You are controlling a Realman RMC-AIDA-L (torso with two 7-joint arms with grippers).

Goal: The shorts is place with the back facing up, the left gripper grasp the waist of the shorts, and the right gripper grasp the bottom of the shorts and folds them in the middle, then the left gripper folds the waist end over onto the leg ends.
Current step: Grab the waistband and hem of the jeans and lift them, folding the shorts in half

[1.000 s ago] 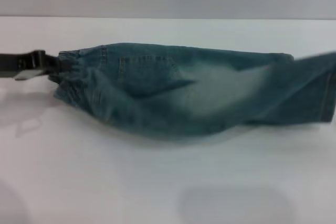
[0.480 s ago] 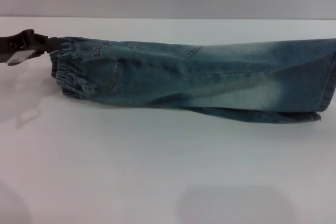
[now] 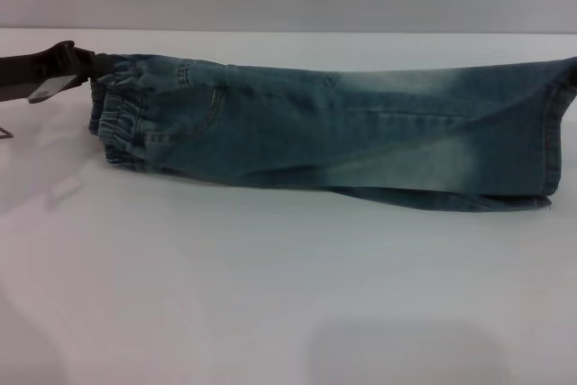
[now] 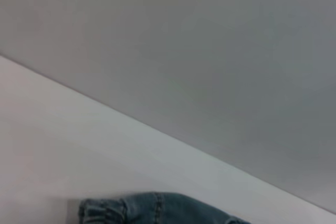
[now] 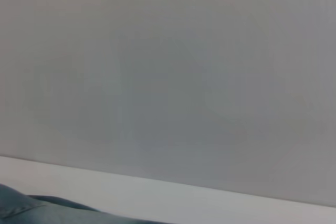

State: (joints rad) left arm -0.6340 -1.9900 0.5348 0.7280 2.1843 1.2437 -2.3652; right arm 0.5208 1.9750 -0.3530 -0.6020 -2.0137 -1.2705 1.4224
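The shorts [image 3: 334, 132] lie folded lengthwise into a long band across the white table [image 3: 270, 295], stretching from left to the right edge of the head view. The left gripper [image 3: 90, 68] is clenched on the waist [image 3: 126, 110] at the far left corner. The right gripper is out of sight; the leg ends [image 3: 554, 128] sit at far right.

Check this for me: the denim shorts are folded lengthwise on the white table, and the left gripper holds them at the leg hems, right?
Not quite. The head view shows the left gripper at the elastic waist, not the leg hems, which lie at the opposite end. The denim shorts are indeed folded lengthwise on the white table.
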